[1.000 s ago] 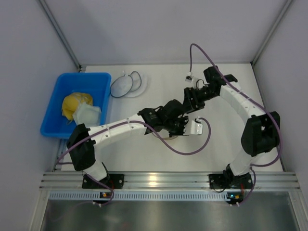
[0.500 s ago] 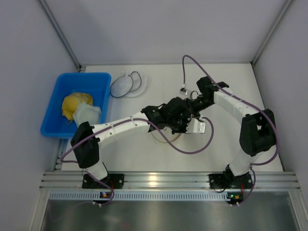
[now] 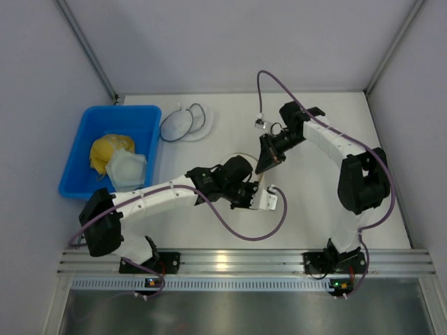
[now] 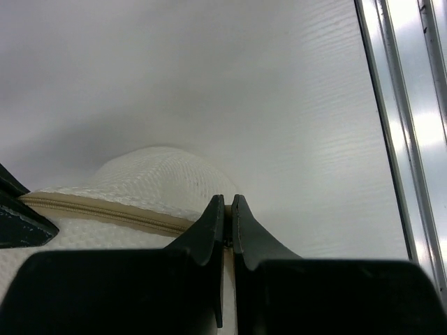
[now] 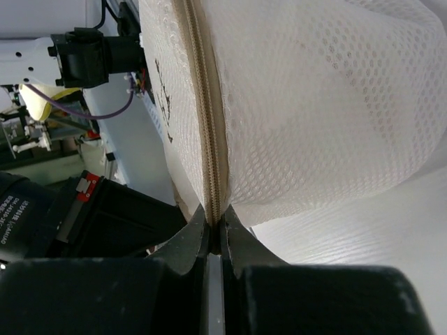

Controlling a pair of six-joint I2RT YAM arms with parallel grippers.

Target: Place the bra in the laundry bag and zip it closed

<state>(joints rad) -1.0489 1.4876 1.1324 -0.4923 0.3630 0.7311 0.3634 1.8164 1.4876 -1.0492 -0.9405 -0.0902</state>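
pinching the laundry bag (image 5: 314,105) by its tan zip rim (image 4: 105,209), the left claw (image 4: 227,202) and right claw (image 5: 215,215) both grip tight (bag at the middle of the surface (image 3: 314,216)).

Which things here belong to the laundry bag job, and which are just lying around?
Job: round white mesh laundry bag with tan zip rim; left tool and right tool, both shut on that rim. The white bra is not in sight.
Lying about: blue plastic bin; yellow cloth bundle inside it; round mesh pouch with black rim.
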